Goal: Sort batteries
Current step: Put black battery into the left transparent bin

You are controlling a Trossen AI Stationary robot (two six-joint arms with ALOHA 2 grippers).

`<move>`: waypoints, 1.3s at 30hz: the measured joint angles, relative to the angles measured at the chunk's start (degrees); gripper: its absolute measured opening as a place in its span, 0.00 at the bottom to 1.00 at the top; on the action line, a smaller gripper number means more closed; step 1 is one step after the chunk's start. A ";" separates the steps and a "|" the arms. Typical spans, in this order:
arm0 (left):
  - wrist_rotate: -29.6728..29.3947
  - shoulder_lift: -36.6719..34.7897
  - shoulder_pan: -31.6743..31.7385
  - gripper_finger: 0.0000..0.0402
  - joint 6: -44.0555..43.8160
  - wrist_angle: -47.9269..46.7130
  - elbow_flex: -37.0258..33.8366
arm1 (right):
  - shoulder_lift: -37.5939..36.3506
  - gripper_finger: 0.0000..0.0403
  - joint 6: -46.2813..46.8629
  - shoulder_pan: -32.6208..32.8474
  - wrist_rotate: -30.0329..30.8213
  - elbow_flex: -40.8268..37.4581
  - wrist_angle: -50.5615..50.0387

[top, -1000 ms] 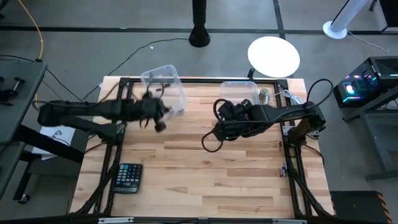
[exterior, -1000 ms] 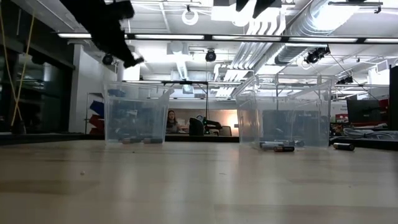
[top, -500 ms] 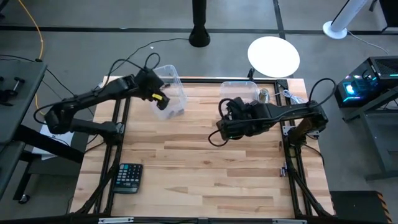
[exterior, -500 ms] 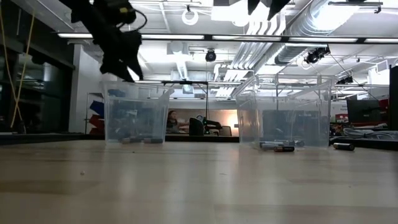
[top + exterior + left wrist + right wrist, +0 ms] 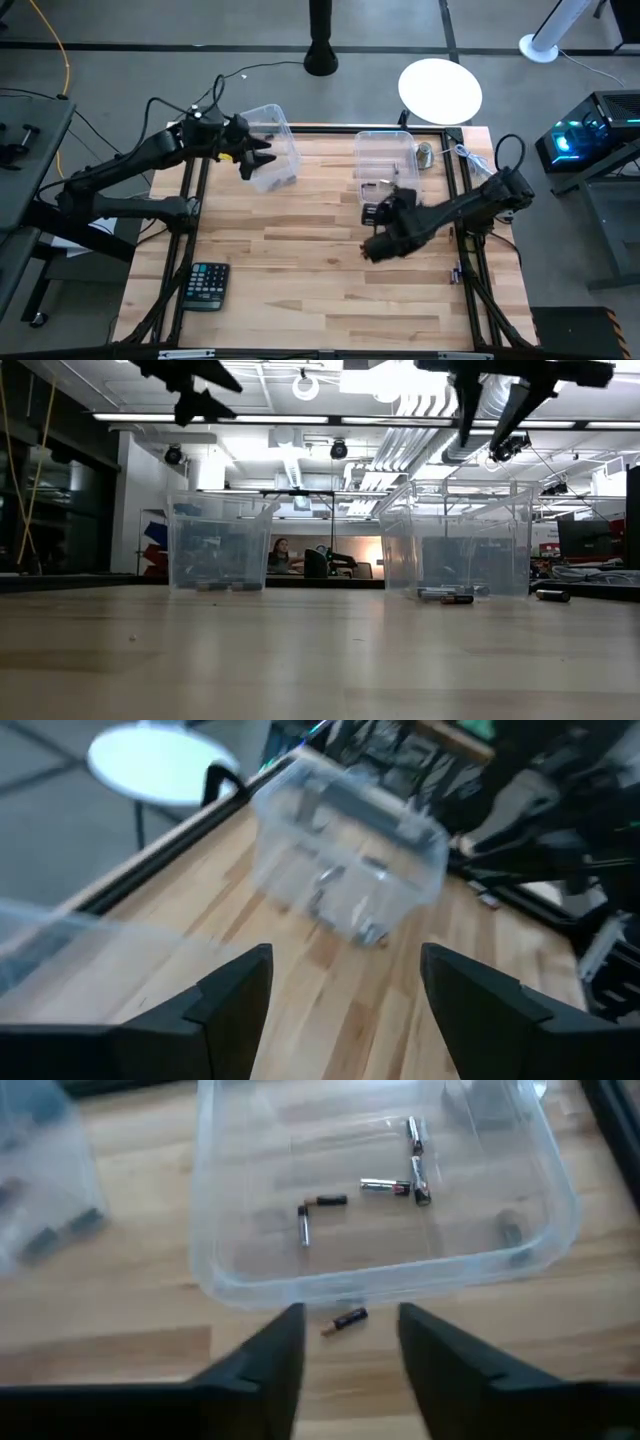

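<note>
Batteries (image 5: 390,1186) lie scattered inside the right clear bin (image 5: 560,1190) near the tabletop's far edge, and one loose battery (image 5: 349,1319) rests on the tabletop (image 5: 300,270) just outside that bin's near wall, ahead of the right gripper (image 5: 345,1365), whose jaws stand apart and empty. The left gripper (image 5: 345,1010), jaws apart too, hovers over the left bin (image 5: 272,145), which holds more cells.
</note>
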 joint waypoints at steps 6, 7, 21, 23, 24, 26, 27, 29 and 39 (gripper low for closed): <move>-0.84 -0.38 -0.22 0.61 -0.31 7.25 0.00 | -5.97 0.05 -1.97 -6.39 12.79 -1.07 -0.05; -0.84 -0.24 -0.22 0.61 -0.40 8.04 0.00 | -7.30 0.03 -4.09 -8.54 14.48 -1.07 -0.03; 1.85 -3.49 -0.29 0.61 -1.91 6.05 -0.02 | -27.05 0.00 -50.59 -51.13 -13.31 -12.15 0.20; 1.84 -4.27 -0.29 0.61 -1.90 6.37 -0.02 | -30.43 0.00 -51.99 -53.72 -18.94 -18.52 2.60; 1.84 -4.49 -0.29 0.61 -1.89 6.53 -0.02 | -31.91 0.00 -52.35 -54.12 -20.64 -21.61 4.85; 1.84 -4.69 -0.29 0.61 -1.93 7.32 -0.02 | -34.95 0.00 -52.77 -54.06 -22.97 -27.30 10.26; 1.84 -4.69 -0.29 0.61 -2.18 7.66 -0.02 | -36.06 0.01 -52.89 -54.00 -23.72 -30.15 13.13; 1.56 -4.68 -0.29 0.61 -2.46 8.40 -0.02 | -37.24 0.01 -54.00 -54.16 -25.16 -36.04 18.82; -9.03 -4.68 -0.29 0.61 -6.76 8.65 -0.02 | -38.07 0.01 -65.81 -57.41 -29.93 -52.82 47.57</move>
